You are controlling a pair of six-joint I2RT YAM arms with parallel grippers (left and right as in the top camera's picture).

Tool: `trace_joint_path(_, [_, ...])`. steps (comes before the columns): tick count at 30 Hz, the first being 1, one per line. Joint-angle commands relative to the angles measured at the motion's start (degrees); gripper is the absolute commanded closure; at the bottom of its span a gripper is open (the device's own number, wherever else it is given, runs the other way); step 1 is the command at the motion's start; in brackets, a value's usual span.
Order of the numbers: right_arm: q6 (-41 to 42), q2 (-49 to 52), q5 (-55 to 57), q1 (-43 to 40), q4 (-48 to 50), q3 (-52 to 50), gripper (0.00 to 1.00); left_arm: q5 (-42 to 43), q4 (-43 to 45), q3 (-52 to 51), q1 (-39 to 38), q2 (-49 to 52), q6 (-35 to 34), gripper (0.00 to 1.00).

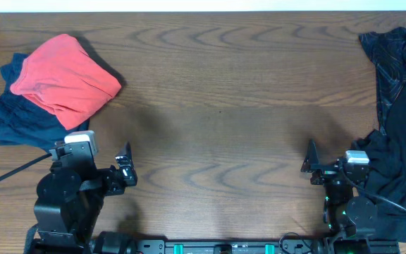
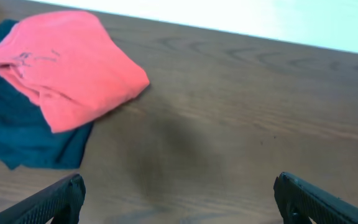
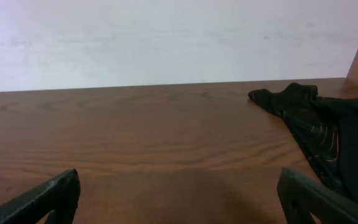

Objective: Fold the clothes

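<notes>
A folded coral-red shirt [image 1: 65, 79] lies at the far left of the table on top of a folded navy-blue garment [image 1: 16, 120]. Both also show in the left wrist view, the red shirt [image 2: 67, 65] over the navy one [image 2: 23, 134]. A heap of unfolded black clothes [image 1: 400, 120] lies along the right edge and shows in the right wrist view [image 3: 325, 134]. My left gripper [image 1: 124, 171] [image 2: 179, 199] is open and empty near the front left. My right gripper [image 1: 309, 166] [image 3: 179, 196] is open and empty near the front right, just left of the black heap.
The brown wooden table [image 1: 217, 106] runs between the two piles. A pale wall [image 3: 166, 37] stands behind the table's far edge. A black cable [image 1: 5, 176] trails from the left gripper's wrist camera.
</notes>
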Motion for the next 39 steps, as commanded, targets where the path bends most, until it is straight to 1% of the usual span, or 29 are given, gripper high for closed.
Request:
trace_joint_path(1, [-0.7,-0.5,-0.4,0.4,-0.2,-0.2,0.01,0.2,-2.0,-0.9,2.9,-2.5,0.9,0.02])
trace_joint_path(3, [-0.7,-0.5,-0.4,0.4,-0.2,-0.2,0.01,1.6,-2.7,-2.6,5.2,-4.3,1.0,0.02])
trace_joint_path(6, [-0.7,-0.5,-0.4,0.4,-0.2,-0.2,0.01,1.6,-2.0,-7.0,7.6,-8.1,1.5,0.02])
trace_joint_path(10, [-0.7,-0.5,-0.4,0.4,-0.2,-0.2,0.01,1.5,3.1,-15.6,8.7,-14.3,5.5,0.02])
trace_joint_path(12, [-0.7,-0.5,-0.4,0.4,-0.2,-0.2,0.01,1.5,7.1,-20.6,8.6,-17.7,7.0,0.02])
trace_joint_path(14, [-0.7,-0.5,-0.4,0.4,-0.2,-0.2,0.01,1.5,11.5,-25.4,8.6,-20.6,7.1,0.02])
trace_joint_path(21, [-0.7,-0.5,-0.4,0.4,-0.2,-0.2,0.01,1.5,28.2,-39.2,8.6,-27.2,8.3,0.02])
trace_joint_path(27, [-0.7,-0.5,-0.4,0.4,-0.2,-0.2,0.01,1.6,39.9,-48.1,8.6,-28.7,8.7,0.02])
trace_joint_path(30, [-0.7,-0.5,-0.4,0.4,-0.2,-0.2,0.01,3.5,45.0,-51.8,8.6,-28.7,11.8,0.02])
trace_joint_path(39, [-0.7,-0.5,-0.4,0.4,-0.2,-0.2,0.01,3.9,45.4,-52.2,8.6,-28.7,10.8,0.02])
